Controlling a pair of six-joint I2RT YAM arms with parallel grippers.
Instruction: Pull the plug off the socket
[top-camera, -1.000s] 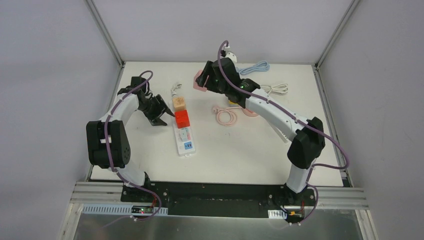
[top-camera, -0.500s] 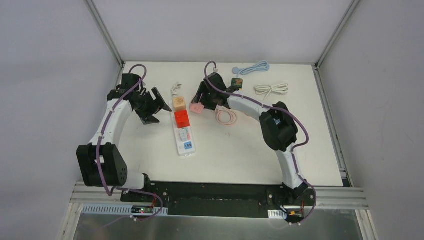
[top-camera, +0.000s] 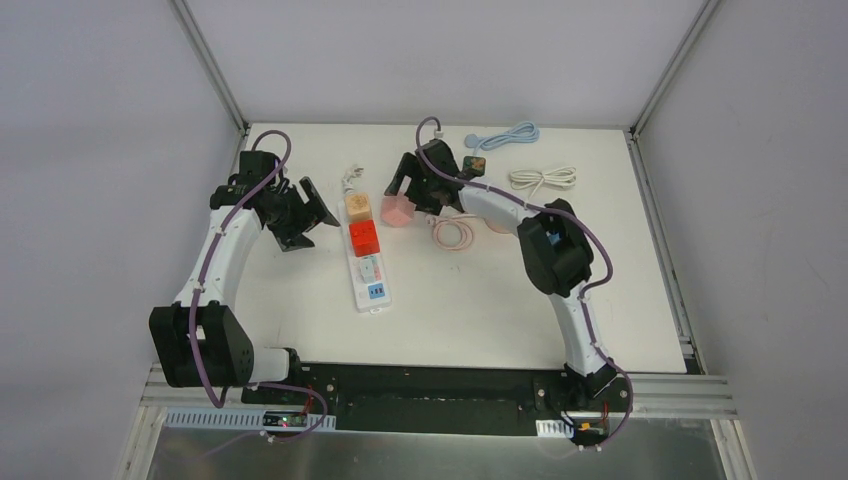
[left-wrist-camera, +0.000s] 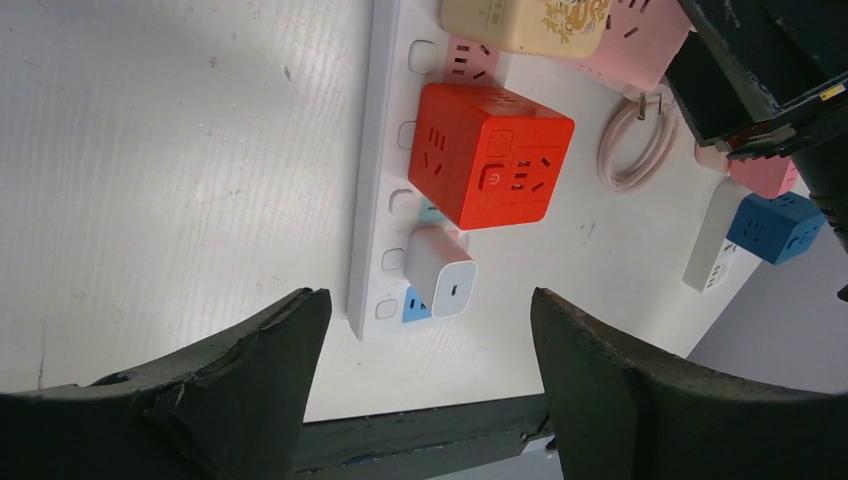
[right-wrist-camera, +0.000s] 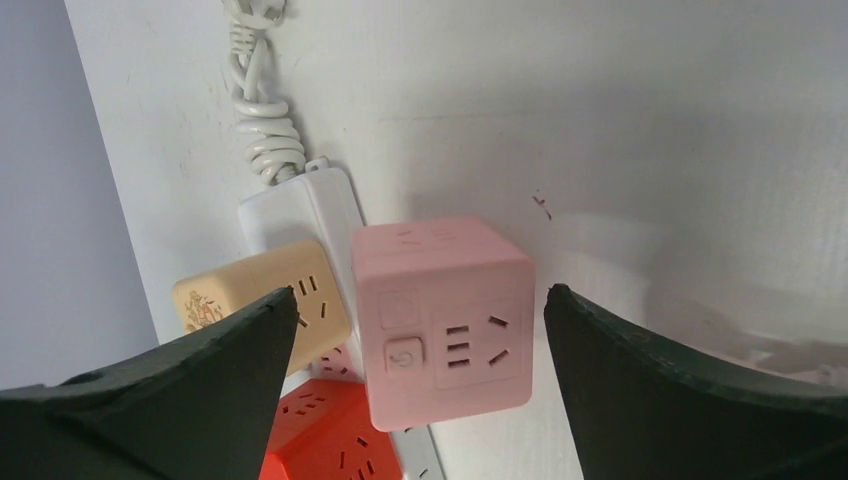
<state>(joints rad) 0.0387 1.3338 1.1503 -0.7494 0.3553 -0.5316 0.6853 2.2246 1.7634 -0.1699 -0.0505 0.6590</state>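
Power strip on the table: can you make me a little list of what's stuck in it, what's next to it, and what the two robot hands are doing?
Power strip: white, flat on the table
Plugged in: beige cube, red cube, small white charger
Off the strip: pink cube, on the table beside the beige one
Right gripper: open, a finger on each side of the pink cube, not touching it
Left gripper: open, empty, left of the strip
Also nearby: pink coiled cable
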